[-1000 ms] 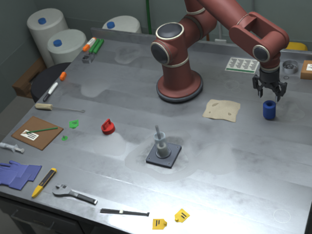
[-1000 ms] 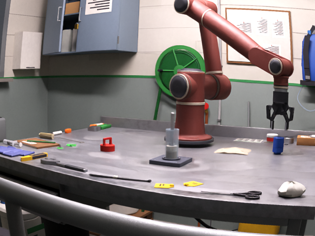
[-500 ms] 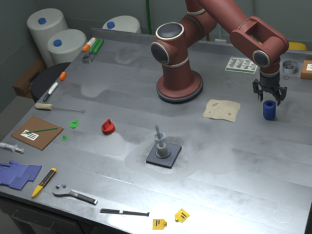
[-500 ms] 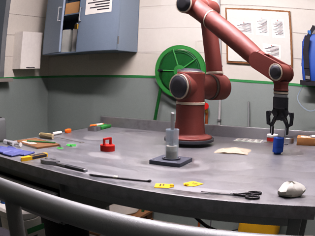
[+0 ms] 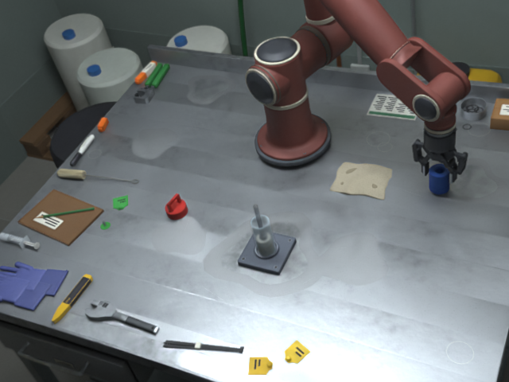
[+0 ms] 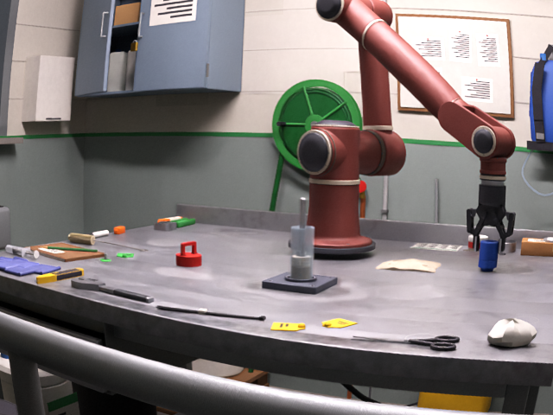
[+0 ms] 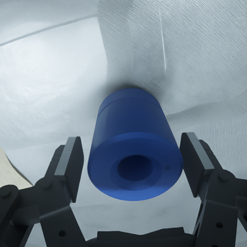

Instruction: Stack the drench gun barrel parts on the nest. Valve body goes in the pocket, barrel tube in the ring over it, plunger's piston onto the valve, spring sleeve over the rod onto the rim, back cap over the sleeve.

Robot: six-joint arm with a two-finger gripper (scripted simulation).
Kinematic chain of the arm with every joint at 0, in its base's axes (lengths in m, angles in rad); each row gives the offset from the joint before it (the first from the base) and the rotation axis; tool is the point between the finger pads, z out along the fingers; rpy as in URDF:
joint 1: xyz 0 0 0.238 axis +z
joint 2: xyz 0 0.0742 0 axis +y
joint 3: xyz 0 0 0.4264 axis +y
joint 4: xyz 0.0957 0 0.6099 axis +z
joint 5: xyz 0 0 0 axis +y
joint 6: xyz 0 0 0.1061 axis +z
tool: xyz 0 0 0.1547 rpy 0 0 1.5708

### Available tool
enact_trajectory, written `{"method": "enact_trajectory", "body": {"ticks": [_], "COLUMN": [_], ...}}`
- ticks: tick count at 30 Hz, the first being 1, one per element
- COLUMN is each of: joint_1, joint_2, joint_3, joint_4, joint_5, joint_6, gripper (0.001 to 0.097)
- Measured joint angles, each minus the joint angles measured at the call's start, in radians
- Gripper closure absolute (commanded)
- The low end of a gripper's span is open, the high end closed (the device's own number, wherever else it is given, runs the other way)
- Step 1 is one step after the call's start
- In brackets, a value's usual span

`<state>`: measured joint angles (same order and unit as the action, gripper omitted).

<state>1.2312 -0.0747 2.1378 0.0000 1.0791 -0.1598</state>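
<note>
My gripper (image 5: 440,167) (image 6: 490,241) (image 7: 132,166) stands open over the top of the blue spring sleeve (image 5: 438,179) (image 6: 488,255) (image 7: 133,142), which stands upright on the right side of the table. The sleeve's bore faces up at me. The dark square nest (image 5: 267,254) (image 6: 299,282) sits mid-table. On it stands the clear barrel tube (image 5: 260,230) (image 6: 302,243), with the plunger rod (image 5: 257,214) (image 6: 303,211) rising out of its top. The valve body is hidden low inside the tube. The red back cap (image 5: 176,207) (image 6: 188,256) sits on the table left of the nest.
The arm's red base (image 5: 292,135) stands behind the nest. A beige cloth (image 5: 361,179) lies left of the sleeve. A brown box (image 5: 500,113) and a small tin (image 5: 473,108) sit behind it. Scissors (image 6: 429,342) and a crumpled rag (image 6: 511,333) lie near the front right edge.
</note>
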Motion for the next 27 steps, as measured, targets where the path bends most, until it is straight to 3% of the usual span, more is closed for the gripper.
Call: {"method": "enact_trajectory", "body": {"ticks": [11, 27], "joint_1": [0.000, 0.000], "joint_2": [0.000, 0.000], "joint_3": [0.000, -0.001], "joint_4": [0.000, 0.000], "joint_5": [-0.001, -0.001], "joint_6": [0.000, 0.000], "gripper": [0.0261, 0.0576]}}
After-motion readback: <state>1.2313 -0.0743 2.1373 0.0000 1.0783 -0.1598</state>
